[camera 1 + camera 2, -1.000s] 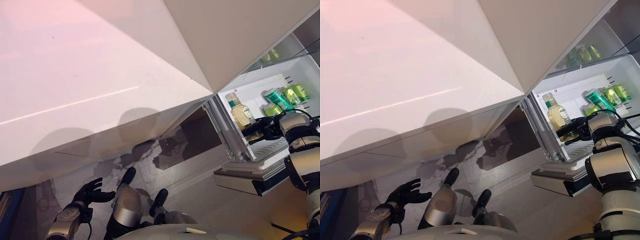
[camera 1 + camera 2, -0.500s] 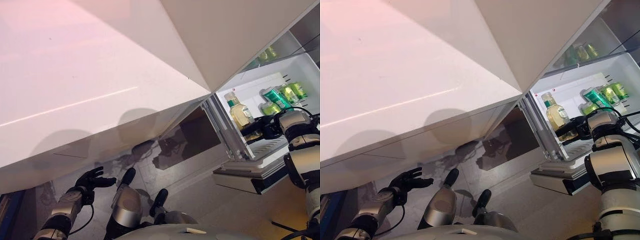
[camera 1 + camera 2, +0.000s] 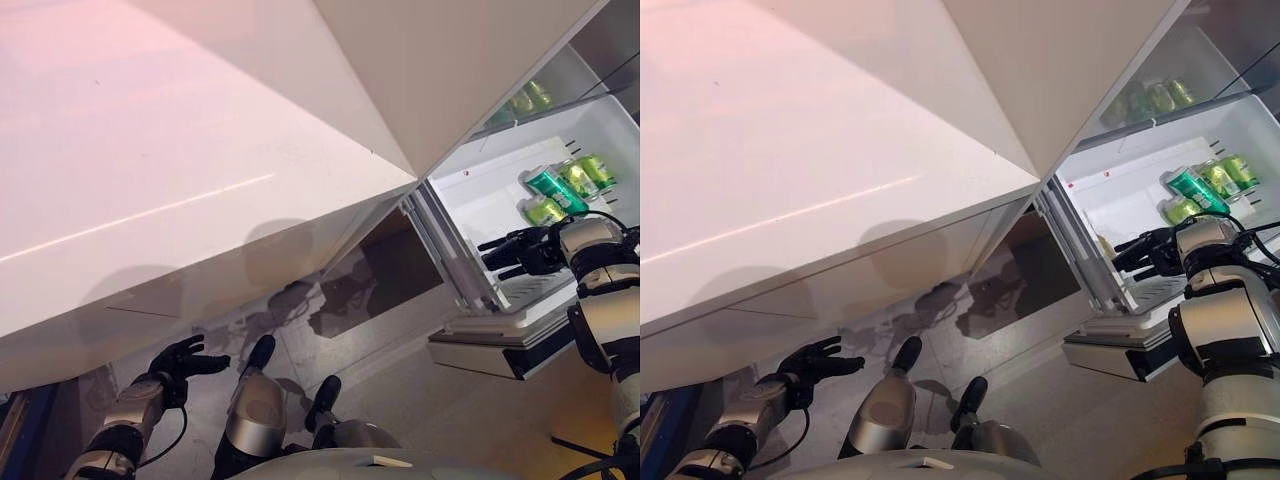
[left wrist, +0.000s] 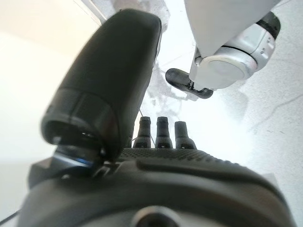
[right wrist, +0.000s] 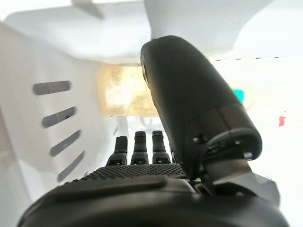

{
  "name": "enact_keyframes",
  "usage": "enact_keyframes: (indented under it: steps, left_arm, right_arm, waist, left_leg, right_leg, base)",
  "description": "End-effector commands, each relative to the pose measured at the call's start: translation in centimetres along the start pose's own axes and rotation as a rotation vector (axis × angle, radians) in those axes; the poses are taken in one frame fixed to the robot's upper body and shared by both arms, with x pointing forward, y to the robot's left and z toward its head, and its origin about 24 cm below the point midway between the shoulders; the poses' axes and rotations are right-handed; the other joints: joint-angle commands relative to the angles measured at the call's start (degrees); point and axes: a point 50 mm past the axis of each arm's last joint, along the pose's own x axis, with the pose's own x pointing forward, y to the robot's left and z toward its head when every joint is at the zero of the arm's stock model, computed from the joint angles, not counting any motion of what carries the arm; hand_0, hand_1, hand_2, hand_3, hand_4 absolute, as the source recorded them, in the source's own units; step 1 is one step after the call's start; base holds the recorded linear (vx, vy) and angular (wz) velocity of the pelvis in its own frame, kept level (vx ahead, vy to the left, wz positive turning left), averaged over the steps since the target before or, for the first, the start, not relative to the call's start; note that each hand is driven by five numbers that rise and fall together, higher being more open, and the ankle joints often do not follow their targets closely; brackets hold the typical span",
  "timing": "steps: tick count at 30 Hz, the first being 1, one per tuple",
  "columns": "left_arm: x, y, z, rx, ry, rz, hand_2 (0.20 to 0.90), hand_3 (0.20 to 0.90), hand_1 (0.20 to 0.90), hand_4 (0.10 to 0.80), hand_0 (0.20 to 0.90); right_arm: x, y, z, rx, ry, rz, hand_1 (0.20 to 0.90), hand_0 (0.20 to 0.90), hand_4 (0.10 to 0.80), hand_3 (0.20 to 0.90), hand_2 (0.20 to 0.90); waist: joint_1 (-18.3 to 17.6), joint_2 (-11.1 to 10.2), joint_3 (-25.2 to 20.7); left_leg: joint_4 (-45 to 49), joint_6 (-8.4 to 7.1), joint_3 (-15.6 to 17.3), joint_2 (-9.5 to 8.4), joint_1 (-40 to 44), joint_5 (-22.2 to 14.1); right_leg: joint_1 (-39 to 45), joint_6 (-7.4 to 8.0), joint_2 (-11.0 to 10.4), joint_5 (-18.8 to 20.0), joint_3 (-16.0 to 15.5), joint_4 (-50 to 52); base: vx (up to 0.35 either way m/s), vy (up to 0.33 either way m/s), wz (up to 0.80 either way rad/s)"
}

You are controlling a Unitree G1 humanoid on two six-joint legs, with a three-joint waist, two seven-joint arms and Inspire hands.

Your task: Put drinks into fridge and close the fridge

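The white fridge (image 3: 470, 195) stands open. Green drink cans (image 3: 560, 185) lie on its white shelf, and their reflections show in the glass above. The dark right hand (image 3: 520, 250) reaches inside with its fingers straight and apart, holding nothing. In the right wrist view a pale yellow bottle (image 5: 124, 91) shows just past the fingertips, not touching them.

The dark left hand (image 3: 185, 360) hangs low with loose, spread fingers, empty.

The cans look light, hard, smooth and a bit slippery, so grab one around its middle. The fridge door looks stiff and heavy; push flat on its outer side.
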Motion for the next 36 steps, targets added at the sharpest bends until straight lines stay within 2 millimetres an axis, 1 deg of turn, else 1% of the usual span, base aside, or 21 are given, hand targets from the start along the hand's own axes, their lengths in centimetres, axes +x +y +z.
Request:
enact_keyframes:
  steps: [1,5,9,10,12,15,16,18,19,22,23,26,27,28,29,30,31,32,33,36]
  left_arm:
    - [-0.2,0.7,-0.8,0.021,0.027,0.012,0.9,0.9,0.9,0.8,0.9]
    - [-0.1,0.8,-0.8,0.011,0.032,0.016,0.9,0.9,0.9,0.8,0.9]
    - [-0.1,0.9,-1.0,0.003,0.038,0.013,0.9,0.9,0.9,0.8,0.9]
    - [-0.1,0.7,-1.2,0.001,0.046,0.01,0.9,0.9,0.9,0.8,0.9]
    - [0.0,0.5,-1.4,-0.001,0.057,0.003,0.9,0.9,0.9,0.8,0.9]
    - [0.0,0.3,-1.8,-0.004,0.079,-0.012,0.9,0.9,0.9,0.8,0.9]
    - [0.0,0.2,-2.0,-0.005,0.082,-0.013,0.9,0.9,0.9,0.8,0.9]
    - [0.0,-0.2,-2.7,-0.008,0.103,-0.027,0.9,0.9,0.9,0.8,0.9]
    - [0.0,-0.3,-3.2,-0.014,0.118,-0.035,0.9,0.9,0.9,0.8,0.9]
    - [-0.2,-1.0,-4.7,-0.04,0.155,-0.054,0.9,0.9,0.9,0.8,0.9]
    - [-0.3,-1.3,-5.3,-0.05,0.167,-0.057,0.9,0.9,0.9,0.8,0.9]
    - [-0.5,-1.7,-6.5,-0.062,0.189,-0.068,0.9,0.9,0.9,0.8,0.9]
    - [-0.5,-1.7,-6.5,-0.062,0.189,-0.068,0.9,0.9,0.9,0.8,0.9]
    - [-0.6,-1.9,-6.9,-0.061,0.2,-0.072,0.9,0.9,0.9,0.8,0.9]
    - [-0.7,-2.3,-7.7,-0.063,0.222,-0.074,0.9,0.9,0.9,0.8,0.9]
    - [-0.8,-2.3,-7.8,-0.062,0.224,-0.073,0.9,0.9,0.9,0.8,0.9]
    - [-0.9,-2.3,-8.2,-0.062,0.234,-0.079,0.9,0.9,0.9,0.8,0.9]
    - [-1.1,-2.5,-8.7,-0.069,0.241,-0.084,0.9,0.9,0.9,0.8,0.9]
    - [-1.1,-2.5,-8.8,-0.068,0.242,-0.085,0.9,0.9,0.9,0.8,0.9]
    - [-1.5,-2.9,-9.9,-0.077,0.257,-0.103,0.9,0.9,0.9,0.8,0.9]
  right_arm:
    - [-3.7,-4.3,2.0,-0.04,-0.047,-0.186,0.9,0.9,0.8,0.9,0.9]
    - [-3.9,-4.5,2.2,-0.009,-0.079,-0.23,0.9,0.9,0.8,0.9,0.9]
    - [-4.4,-5.2,2.8,0.055,-0.155,-0.325,0.9,0.9,0.8,0.9,0.9]
    - [-4.7,-5.6,3.2,0.103,-0.208,-0.387,0.9,0.9,0.8,0.9,0.9]
    - [-5.4,-6.1,4.0,0.15,-0.285,-0.447,0.9,0.9,0.8,0.9,0.9]
    - [-6.8,-6.6,5.7,0.206,-0.458,-0.518,0.9,0.9,0.8,0.9,0.9]
    - [-7.0,-6.7,5.9,0.211,-0.475,-0.523,0.9,0.9,0.8,0.9,0.9]
    - [-8.3,-6.9,6.9,0.222,-0.592,-0.586,0.9,0.9,0.8,0.9,0.9]
    - [-9.3,-7.0,7.7,0.237,-0.672,-0.619,0.9,0.9,0.8,0.9,0.9]
    - [-11.4,-6.3,9.1,0.237,-0.851,-0.684,0.9,0.9,0.8,0.9,0.9]
    - [-11.9,-5.9,9.2,0.236,-0.913,-0.696,0.9,0.9,0.8,0.9,0.9]
    - [-13.1,-5.0,9.2,0.247,-1.042,-0.704,0.9,0.9,0.8,0.9,0.9]
    - [-13.1,-5.0,9.2,0.247,-1.042,-0.704,0.9,0.9,0.8,0.9,0.9]
    - [-13.6,-4.6,9.3,0.253,-1.099,-0.705,0.9,0.9,0.8,0.9,0.9]
    - [-14.9,-3.9,9.1,0.257,-1.203,-0.71,0.9,0.9,0.8,0.9,0.9]
    - [-15.0,-3.8,9.0,0.263,-1.219,-0.711,0.9,0.9,0.8,0.9,0.9]
    - [-15.5,-3.4,8.8,0.271,-1.267,-0.718,0.9,0.9,0.8,0.9,0.9]
    - [-16.4,-2.7,8.2,0.284,-1.345,-0.729,0.9,0.9,0.8,0.9,0.9]
    - [-16.4,-2.6,8.0,0.291,-1.36,-0.734,0.9,0.9,0.8,0.9,0.9]
    - [-18.0,-1.6,6.3,0.343,-1.518,-0.779,0.9,0.9,0.8,0.9,0.9]
  waist:
    - [-1.2,2.2,-3.1]
    - [-1.6,2.3,-3.3]
    - [-2.2,2.5,-3.8]
    - [-2.5,2.7,-4.1]
    - [-3.0,2.9,-4.6]
    - [-4.1,3.4,-5.4]
    - [-4.3,3.5,-5.5]
    - [-5.2,3.9,-6.3]
    - [-5.9,4.3,-6.9]
    - [-8.1,5.4,-8.3]
    - [-8.8,5.9,-8.8]
    - [-10.2,6.8,-10.0]
    - [-10.2,6.8,-10.0]
    - [-10.8,7.2,-10.4]
    - [-12.0,8.0,-11.1]
    - [-12.1,8.0,-11.2]
    - [-12.6,8.3,-11.5]
    - [-13.7,8.7,-11.9]
    - [-13.8,8.7,-12.0]
    - [-15.7,9.3,-12.7]
  left_leg:
    - [0.4,3.57,3.9,-2.65,-2.0,-1.7]
    - [0.5,3.6,4.1,-2.62,-1.8,-1.8]
    - [0.2,3.64,4.6,-2.47,-1.3,-1.9]
    - [0.0,3.68,4.7,-2.44,-1.0,-2.0]
    - [0.0,3.75,5.0,-2.48,-0.8,-2.2]
    - [0.0,3.83,5.5,-2.51,-0.1,-2.5]
    - [0.0,3.82,5.5,-2.51,0.0,-2.6]
    - [0.2,3.84,5.9,-2.59,0.4,-2.9]
    - [0.1,3.83,6.0,-2.64,0.7,-3.1]
    - [0.3,3.88,6.7,-2.68,1.7,-3.6]
    - [0.2,3.93,7.0,-2.69,2.1,-3.7]
    - [0.0,4.09,7.4,-2.84,3.0,-4.0]
    - [0.0,4.09,7.4,-2.84,3.0,-4.0]
    - [-0.1,4.2,7.5,-2.86,3.3,-4.2]
    - [-0.2,4.33,7.8,-2.85,3.9,-4.4]
    - [-0.2,4.35,7.8,-2.85,4.0,-4.5]
    - [-0.3,4.4,8.0,-2.82,4.2,-4.6]
    - [-0.5,4.44,8.3,-2.8,4.6,-4.7]
    - [-0.5,4.43,8.3,-2.79,4.6,-4.8]
    - [-1.0,4.59,8.9,-2.69,5.5,-5.1]
  right_leg:
    - [-4.2,1.11,0.6,3.5,0.4,3.2]
    - [-4.2,1.13,0.6,3.4,0.7,3.4]
    - [-4.0,1.05,0.6,3.2,0.9,3.4]
    - [-4.0,1.02,0.6,3.1,1.0,3.4]
    - [-3.9,1.03,0.6,3.0,1.3,3.5]
    - [-3.6,1.11,0.4,2.7,1.5,3.6]
    - [-3.5,1.13,0.4,2.7,1.5,3.7]
    - [-3.3,1.19,0.3,2.5,1.8,3.8]
    - [-3.2,1.19,0.3,2.3,2.0,3.8]
    - [-2.9,1.25,0.1,1.9,3.0,4.1]
    - [-2.7,1.26,0.0,1.7,3.4,4.2]
    - [-2.3,1.28,-0.1,1.5,4.2,4.1]
    - [-2.3,1.28,-0.1,1.5,4.2,4.1]
    - [-2.1,1.27,-0.1,1.3,4.6,4.1]
    - [-1.8,1.34,-0.2,1.2,5.1,4.0]
    - [-1.7,1.35,-0.2,1.1,5.1,4.0]
    - [-1.7,1.36,-0.3,1.1,5.4,4.0]
    - [-1.6,1.37,-0.2,0.9,6.0,4.0]
    - [-1.6,1.37,-0.2,0.9,6.1,4.0]
    - [-1.4,1.28,0.0,0.7,7.0,3.9]
  base:
    - [0.0,0.0,0.0]
    - [0.0,0.0,0.0]
    - [0.001,0.013,0.0]
    - [0.006,0.062,-0.02]
    - [0.005,0.077,-0.02]
    - [0.004,0.071,-0.01]
    - [0.012,0.063,-0.03]
    - [0.029,0.08,-0.03]
    - [0.045,0.107,-0.02]
    - [0.045,0.106,-0.09]
    - [0.055,0.114,-0.16]
    - [0.045,0.078,-0.11]
    - [0.029,0.045,-0.12]
    - [0.049,0.063,-0.09]
    - [0.053,0.066,-0.06]
    - [0.046,0.053,-0.05]
    - [0.029,0.038,-0.07]
    - [0.027,0.036,-0.06]
    - [0.024,0.033,-0.06]
    - [0.013,0.019,-0.13]
